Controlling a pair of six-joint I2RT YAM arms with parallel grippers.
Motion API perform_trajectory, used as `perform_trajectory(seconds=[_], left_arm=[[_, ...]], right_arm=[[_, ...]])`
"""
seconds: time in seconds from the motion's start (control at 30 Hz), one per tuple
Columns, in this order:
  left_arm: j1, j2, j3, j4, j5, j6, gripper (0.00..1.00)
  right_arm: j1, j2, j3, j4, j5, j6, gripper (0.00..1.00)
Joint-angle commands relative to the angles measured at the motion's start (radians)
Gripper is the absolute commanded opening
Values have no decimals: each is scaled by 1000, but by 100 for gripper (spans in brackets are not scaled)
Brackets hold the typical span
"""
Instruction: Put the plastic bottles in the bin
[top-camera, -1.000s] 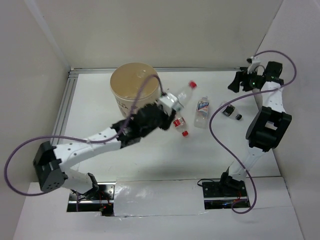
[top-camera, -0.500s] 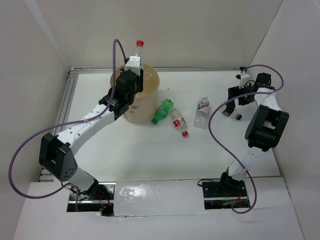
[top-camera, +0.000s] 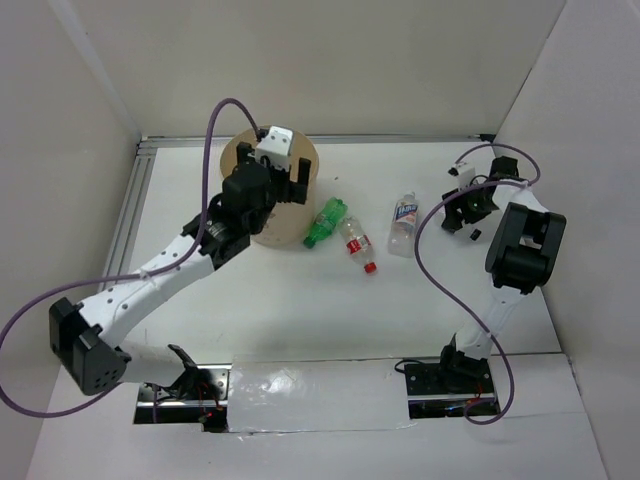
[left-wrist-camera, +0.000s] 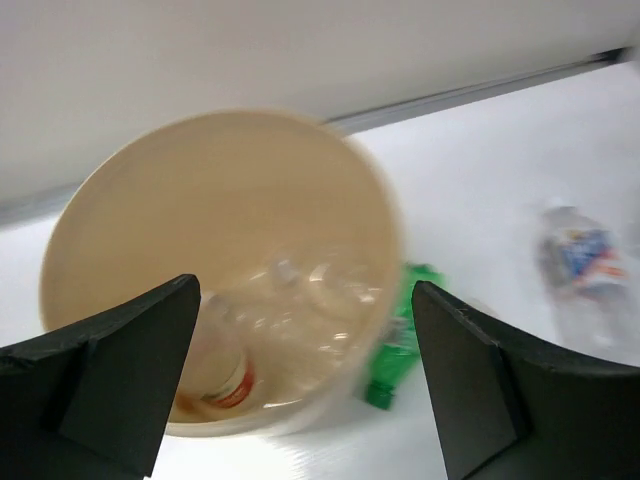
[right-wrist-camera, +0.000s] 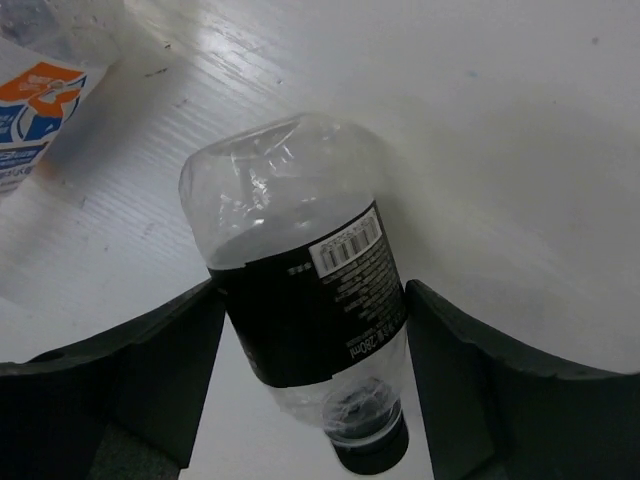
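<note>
Your left gripper (left-wrist-camera: 305, 300) has just let go: half a second ago it held a red-capped bottle above the bin (top-camera: 285, 228); now it is spread wide and empty over the mouth, so count that one delivered. Clear bottles (left-wrist-camera: 310, 290) lie blurred on the tan bin's floor. Your right gripper (right-wrist-camera: 312, 290) has dropped to the table and, fingers apart, straddles a clear black-labelled bottle (right-wrist-camera: 305, 330) lying on its side. Still out are the green bottle (top-camera: 324, 221) touching the bin, a red-capped bottle (top-camera: 359, 247) just beside it, and a white-blue labelled bottle (top-camera: 404, 223).
</note>
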Motion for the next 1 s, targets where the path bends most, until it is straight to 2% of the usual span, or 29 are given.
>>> perform_trajectory(seconds=[0.0, 0.03, 0.17, 0.23, 0.4, 0.47, 0.53, 0.57, 0.6, 0.67, 0.7, 0.77, 0.87, 0.9, 0.97], left_arm=[[-130, -78, -7, 78, 51, 81, 100], [-157, -78, -16, 55, 63, 65, 98], [-280, -59, -73, 12, 105, -78, 89], [-328, -18, -106, 12, 130, -197, 81], [-322, 85, -194, 63, 164, -438, 69], [-277, 123, -194, 107, 238, -500, 67], [-254, 178, -194, 122, 265, -517, 72], [-254, 194, -194, 136, 294, -517, 78], [-254, 206, -182, 136, 295, -517, 81], [-254, 229, -182, 148, 313, -496, 85], [-254, 229, -211, 149, 313, -495, 86], [-265, 229, -244, 171, 327, -486, 86], [-286, 215, -312, 181, 316, -486, 88], [-295, 203, -312, 181, 316, -486, 89], [-296, 192, -324, 181, 307, -486, 89]], right_arm=[[13, 36, -16, -23, 17, -33, 75], [13, 36, -16, -23, 17, -33, 65], [13, 30, 8, -77, -36, -49, 43], [13, -8, 40, -131, -90, -58, 36], [67, -87, 308, -249, -288, -49, 36], [114, -117, 419, -226, -403, -9, 36], [219, -127, 474, -141, -508, 8, 37], [261, -153, 497, -78, -520, 73, 37], [354, -153, 508, -15, -520, 104, 37], [452, -138, 543, 117, -508, 153, 39], [543, -118, 612, 141, -488, 164, 42], [622, -22, 704, 167, -452, 210, 45], [735, 123, 941, 190, -434, 279, 48], [736, 154, 980, 190, -434, 296, 48], [774, 223, 1036, 190, -425, 324, 57]])
